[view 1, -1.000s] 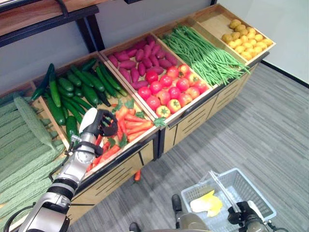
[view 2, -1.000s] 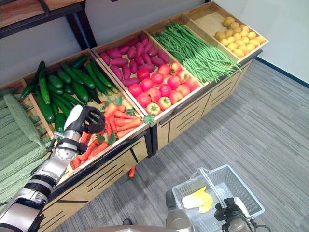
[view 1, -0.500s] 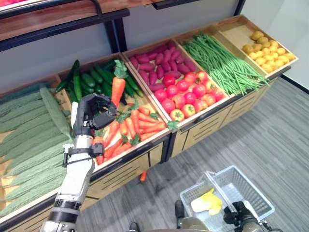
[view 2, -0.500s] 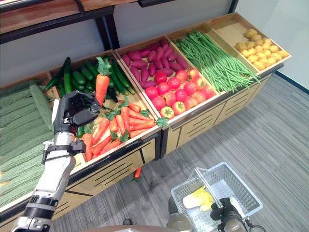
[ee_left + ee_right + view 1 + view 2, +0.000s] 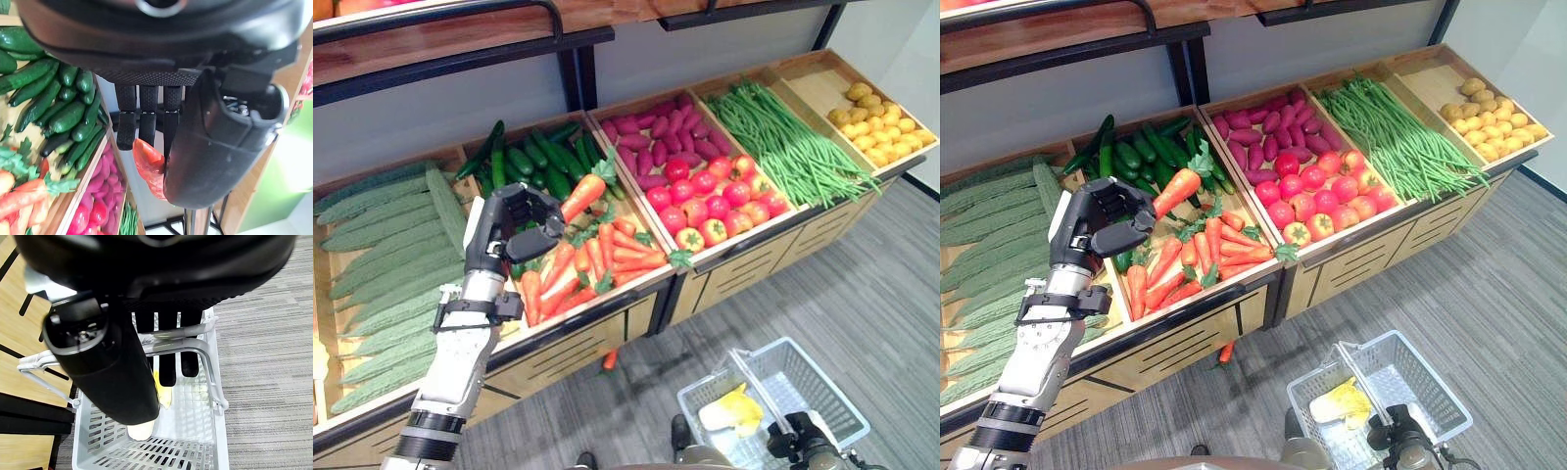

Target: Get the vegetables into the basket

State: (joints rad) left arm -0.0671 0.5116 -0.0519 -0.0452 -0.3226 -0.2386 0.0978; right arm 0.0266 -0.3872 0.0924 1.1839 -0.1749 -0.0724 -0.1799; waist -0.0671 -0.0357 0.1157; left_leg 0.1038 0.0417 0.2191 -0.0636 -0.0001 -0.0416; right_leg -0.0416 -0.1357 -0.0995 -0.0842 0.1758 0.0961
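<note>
Basket (image 5: 822,392) near right, its handle gripped by right hand (image 5: 161,333) — pale yellow-white vegetable (image 5: 729,411) already inside. Farther left, left hand (image 5: 514,230) clasps carrot (image 5: 582,196) raised above carrot bin (image 5: 646,281) — transfer to basket not yet done.

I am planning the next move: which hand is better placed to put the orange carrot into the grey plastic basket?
Left. The left hand already grips the orange carrot above the crate. The right hand is curled round the handle of the grey plastic basket hanging above the floor, so it is busy.
</note>
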